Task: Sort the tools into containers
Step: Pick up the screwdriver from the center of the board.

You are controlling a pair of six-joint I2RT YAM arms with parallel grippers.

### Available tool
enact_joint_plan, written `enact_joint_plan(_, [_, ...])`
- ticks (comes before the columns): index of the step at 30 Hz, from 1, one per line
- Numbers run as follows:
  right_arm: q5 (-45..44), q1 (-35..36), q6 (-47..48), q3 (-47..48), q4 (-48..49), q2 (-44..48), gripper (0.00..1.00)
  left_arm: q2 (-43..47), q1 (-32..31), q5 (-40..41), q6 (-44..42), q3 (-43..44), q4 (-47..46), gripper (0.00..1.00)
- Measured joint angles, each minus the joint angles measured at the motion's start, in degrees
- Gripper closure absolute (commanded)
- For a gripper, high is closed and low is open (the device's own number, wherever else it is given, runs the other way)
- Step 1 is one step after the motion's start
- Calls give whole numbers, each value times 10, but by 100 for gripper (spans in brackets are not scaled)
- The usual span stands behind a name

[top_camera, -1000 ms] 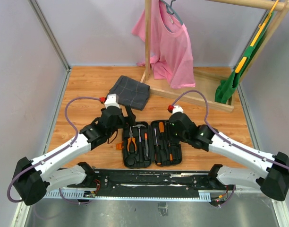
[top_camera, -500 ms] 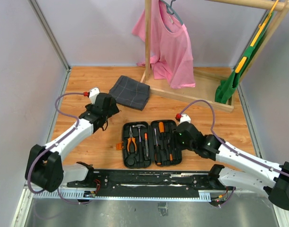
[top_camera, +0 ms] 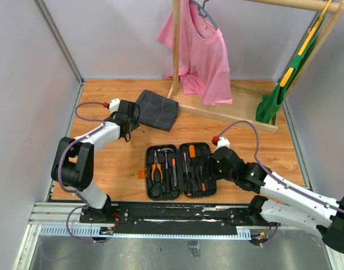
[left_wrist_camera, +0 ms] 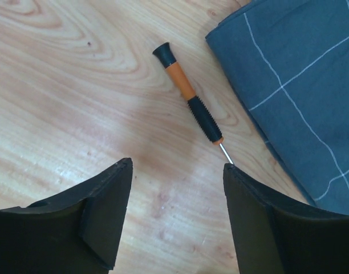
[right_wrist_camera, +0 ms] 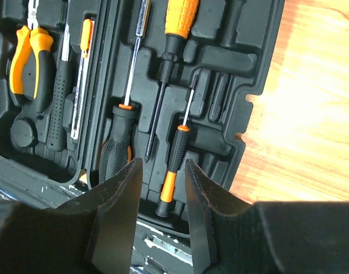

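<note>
since a second ago the left arm has swung a little further left, to beside the grey cloth on the wooden table (top_camera: 104, 169), while the right arm has drawn back a little toward its base and stays over the case's right half.

the step in hand looks like fetching the last stray tool. a slim screwdriver (left_wrist_camera: 191, 103) with an orange-and-black handle lies loose on the wood, its tip just beside the edge of the dark grey checked cloth (left_wrist_camera: 300, 85). the left gripper (left_wrist_camera: 177, 171) hovers short of it, fingers apart and holding nothing. the next move probably calls for reaching further forward, lining the fingers across the handle and closing on the ribbed black part (the shaft is too thin to trust), then carrying it back to a free slot.

the right gripper (right_wrist_camera: 163, 165) hangs low over the case with its fingers part-way apart and nothing between them. a small screwdriver (right_wrist_camera: 177, 148) sits in its moulded slot just below. a black-handled screwdriver (right_wrist_camera: 114, 145), a bigger orange-handled one (right_wrist_camera: 180, 17) and the pliers (right_wrist_camera: 32, 57) are already seated.

the cloth edge may snag the screwdriver's tip or get pinched along with it. the right arm over the case could crowd the return. a pink shirt (top_camera: 203, 56) on the wooden rack (top_camera: 228, 115) stands well apart behind.
</note>
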State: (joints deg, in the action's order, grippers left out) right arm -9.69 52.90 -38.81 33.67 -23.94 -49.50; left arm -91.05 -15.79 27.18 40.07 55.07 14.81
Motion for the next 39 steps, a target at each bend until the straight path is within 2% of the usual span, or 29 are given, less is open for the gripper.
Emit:
enact_joint_plan(12, [0, 0, -1, -8, 0, 0, 63, -87, 15, -5, -11, 54, -16, 44])
enact_joint_plan(29, [-11, 0, -2, -24, -8, 20, 63, -153, 34, -15, -15, 105, -23, 45])
enact_joint_plan(39, [-11, 0, -2, -24, -8, 19, 62, -189, 37, -11, -19, 137, 8, 57])
